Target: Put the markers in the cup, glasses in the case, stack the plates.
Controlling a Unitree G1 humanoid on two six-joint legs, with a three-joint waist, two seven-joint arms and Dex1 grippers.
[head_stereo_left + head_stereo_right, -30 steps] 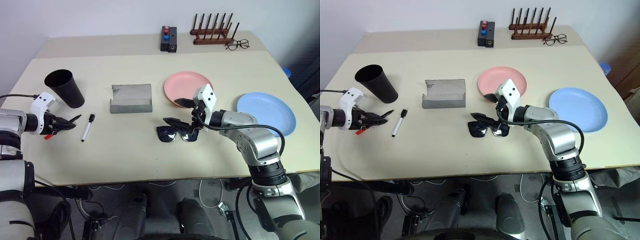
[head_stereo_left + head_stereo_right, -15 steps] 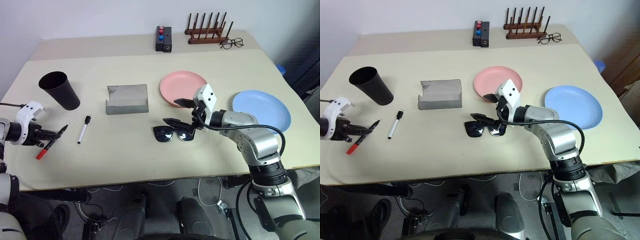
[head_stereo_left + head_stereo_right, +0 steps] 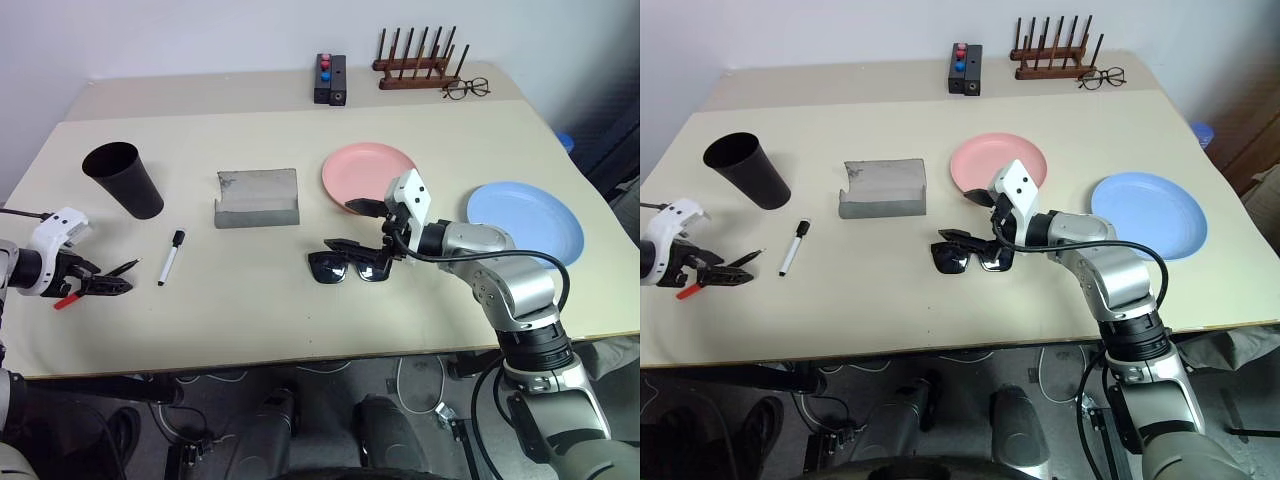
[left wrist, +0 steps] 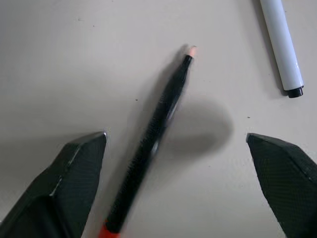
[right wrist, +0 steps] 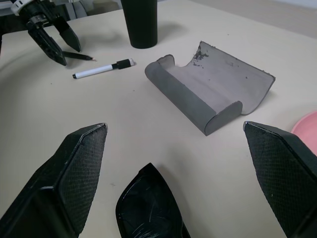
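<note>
Beige worktop: your left gripper [image 4: 178, 148] near the left edge now stands spread, the red marker [image 4: 151, 144] released and loose between its fingers, uncupped; regrasp. Right gripper [image 3: 362, 228], spread, hovers over the sunglasses [image 3: 348, 268] mid-table. Farther back: white marker [image 3: 171, 257], cup [image 3: 124, 178], case [image 3: 258, 197], both plates unstacked.
</note>
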